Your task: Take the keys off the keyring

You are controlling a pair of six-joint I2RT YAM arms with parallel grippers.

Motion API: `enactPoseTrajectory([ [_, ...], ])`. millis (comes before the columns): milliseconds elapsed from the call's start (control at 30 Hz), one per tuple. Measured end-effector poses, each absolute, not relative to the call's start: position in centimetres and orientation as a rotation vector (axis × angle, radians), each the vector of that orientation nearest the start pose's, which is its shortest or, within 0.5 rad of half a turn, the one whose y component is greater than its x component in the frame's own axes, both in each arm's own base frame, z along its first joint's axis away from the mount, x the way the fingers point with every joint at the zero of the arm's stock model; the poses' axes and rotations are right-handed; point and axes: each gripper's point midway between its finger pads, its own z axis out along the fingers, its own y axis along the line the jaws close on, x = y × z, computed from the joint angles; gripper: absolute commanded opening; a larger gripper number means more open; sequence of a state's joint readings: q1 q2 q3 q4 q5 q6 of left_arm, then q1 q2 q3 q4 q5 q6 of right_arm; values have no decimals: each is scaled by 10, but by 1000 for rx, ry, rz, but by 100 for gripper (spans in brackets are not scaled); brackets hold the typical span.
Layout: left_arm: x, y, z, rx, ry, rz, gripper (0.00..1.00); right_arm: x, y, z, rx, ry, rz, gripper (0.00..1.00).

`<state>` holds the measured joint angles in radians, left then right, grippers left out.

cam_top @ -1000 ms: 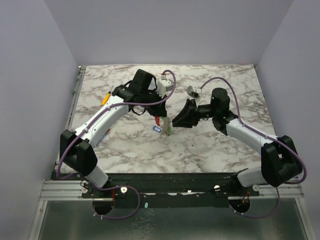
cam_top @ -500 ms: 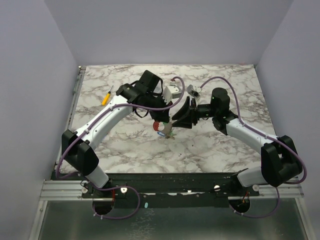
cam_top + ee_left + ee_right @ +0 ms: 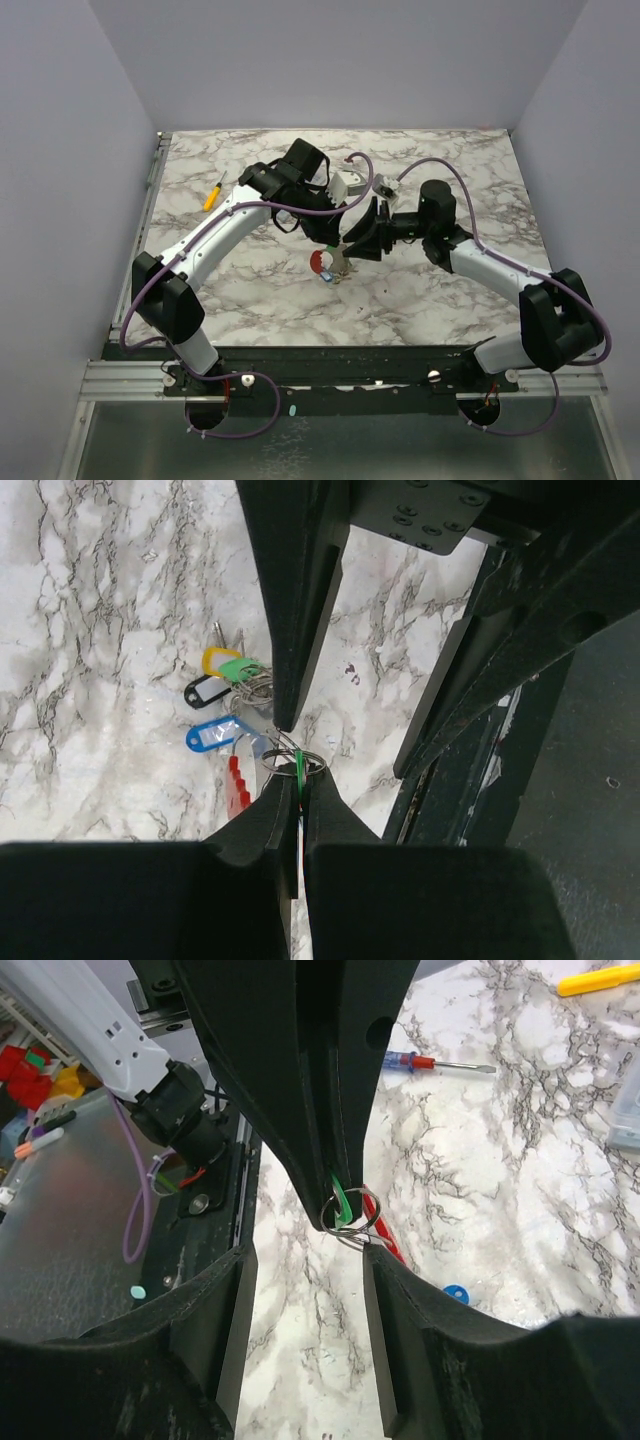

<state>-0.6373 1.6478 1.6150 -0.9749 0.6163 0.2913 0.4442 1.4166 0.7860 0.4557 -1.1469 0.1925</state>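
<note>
My left gripper is shut on the keyring, pinching the thin silvery loop together with a green tag. The red fob and the keys with blue, black, green and yellow tags hang just beyond it above the marble. In the right wrist view the loop sits at the tip of the left fingers. My right gripper is open, and its right finger touches the smaller loop there. In the top view both grippers meet over the red fob.
A yellow-handled screwdriver lies at the far left of the marble table and shows in the right wrist view. A red-and-blue screwdriver and the edge of a clear box lie beyond the grippers.
My left arm has moved only slightly and stayed closed on the keyring. The key bunch has shifted slightly toward the near edge. My right gripper has stayed close by, open.
</note>
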Motion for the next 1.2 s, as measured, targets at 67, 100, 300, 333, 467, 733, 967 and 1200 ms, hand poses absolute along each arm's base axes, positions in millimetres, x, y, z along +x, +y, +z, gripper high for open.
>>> enactPoseTrajectory([
  [67,245,-296,218,1345,2173,-927,0,239,297,212,-1088,1520,1437,58],
  [100,245,-296,218,1344,2174,-928,0,240,298,211,-1088,1522,1437,58],
  [300,244,-296,218,1336,2181,-937,0,241,305,206,-1089,1515,1425,58],
  [333,244,-296,219,1335,2181,-940,0,242,306,206,-1088,1514,1425,58],
  [467,243,-297,219,1334,2180,-951,0,244,310,203,-1083,1504,1426,59],
  [733,241,-298,220,1337,2176,-966,0,248,315,204,-1087,1452,1422,54],
  [967,238,-297,220,1345,2181,-978,0,241,313,203,-1106,1413,1437,27],
  [1200,241,-292,222,1368,2162,-944,0,234,312,202,-1144,1384,1458,4],
])
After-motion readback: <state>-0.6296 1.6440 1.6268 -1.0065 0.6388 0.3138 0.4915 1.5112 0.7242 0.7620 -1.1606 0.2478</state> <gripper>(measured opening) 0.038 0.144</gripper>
